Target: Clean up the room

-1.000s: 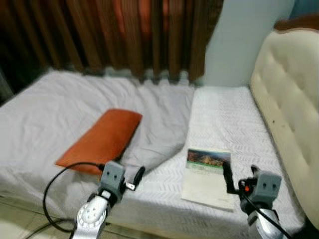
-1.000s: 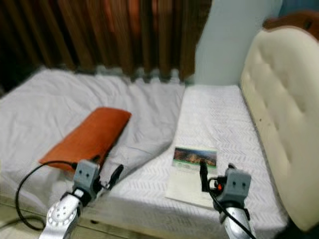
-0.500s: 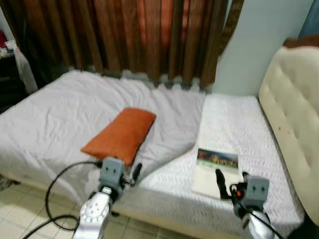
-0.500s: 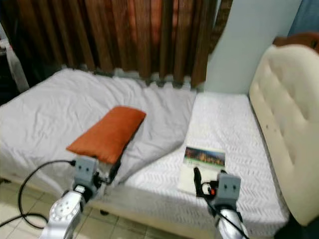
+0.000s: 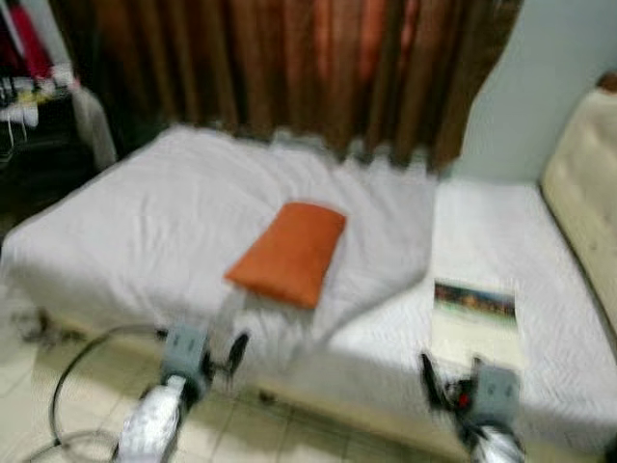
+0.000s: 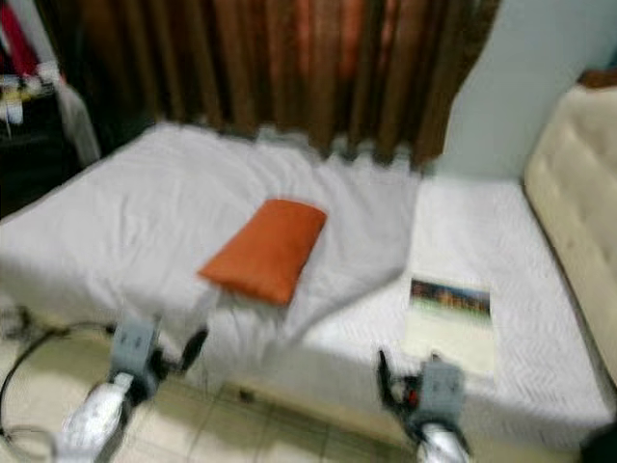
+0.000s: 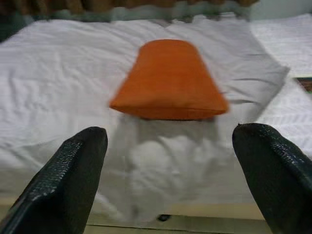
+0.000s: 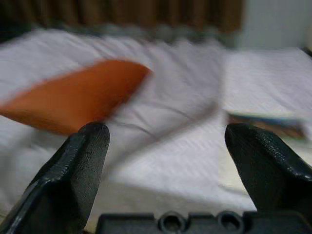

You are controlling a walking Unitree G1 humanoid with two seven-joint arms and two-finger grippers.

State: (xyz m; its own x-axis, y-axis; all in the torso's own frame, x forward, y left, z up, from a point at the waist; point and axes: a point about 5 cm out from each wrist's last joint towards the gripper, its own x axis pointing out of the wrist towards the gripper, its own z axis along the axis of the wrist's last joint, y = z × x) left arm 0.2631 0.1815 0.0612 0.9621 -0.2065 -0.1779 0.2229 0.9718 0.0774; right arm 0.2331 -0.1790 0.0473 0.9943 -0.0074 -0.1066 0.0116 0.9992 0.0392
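Your inventory: orange pillow (image 5: 289,253) lay mid-bed on the white sheet (image 5: 145,231); book (image 5: 472,318) sat near the bed's (image 6: 540,405) front edge, toward the cream headboard (image 5: 583,183). Left gripper (image 7: 168,161) and right gripper (image 8: 165,161) hovered before that edge, fingers (image 7: 73,170) spread, empty.

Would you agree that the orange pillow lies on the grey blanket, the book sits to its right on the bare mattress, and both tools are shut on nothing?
Not quite: both tools are open, not shut. The left wrist view shows the left tool spread wide, and the right wrist view shows the same for the right tool. The orange pillow does lie on the grey blanket, with the book to its right.
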